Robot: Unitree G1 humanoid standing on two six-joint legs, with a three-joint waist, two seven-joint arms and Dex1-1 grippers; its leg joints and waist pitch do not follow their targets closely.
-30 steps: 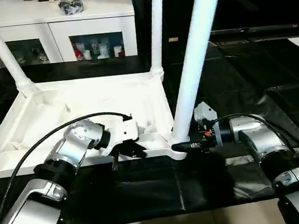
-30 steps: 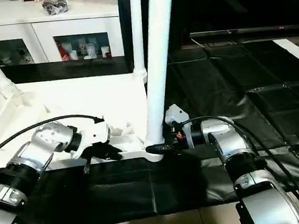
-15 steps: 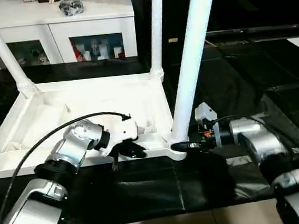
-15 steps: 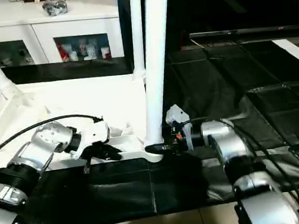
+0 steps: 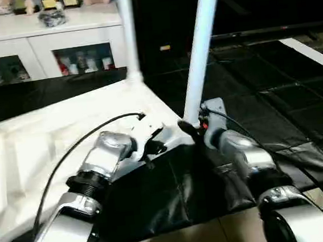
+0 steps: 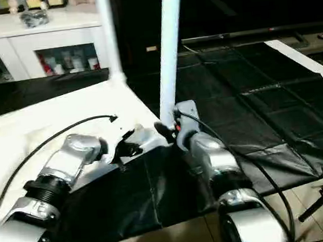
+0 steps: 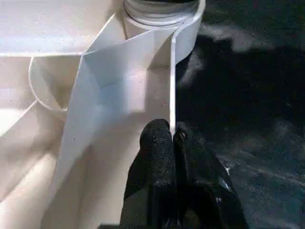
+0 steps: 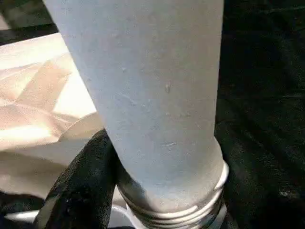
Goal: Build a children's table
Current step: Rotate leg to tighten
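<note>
White plastic children's table (image 5: 49,143) is lying upside down on black floor mats (image 5: 274,104), ribbed underside facing up, w/ legs standing up out of its corner sockets. Near-corner leg (image 5: 200,54) is rising straight up btwn the two arms; its threaded base is sitting in the corner socket, as the right wrist view shows (image 8: 157,119). A second leg (image 5: 128,32) is standing at the far corner.

Left claw (image 7: 172,138) is resting on the near rim of the tabletop, just beside the corner socket. Its two black fingers (image 7: 157,157) are pressed together on the thin upright rim wall, pinching it.

Right claw (image 5: 189,131) is sitting at the base of the near-corner leg. Fingers are spread wide around the leg's lower end; one black finger (image 8: 83,191) is lying against the leg just above the thread. Claw is gripping the leg there.

Behind the table, a white glass-door cabinet (image 5: 46,49) is standing against the back, w/ small items on its top and shelves.
</note>
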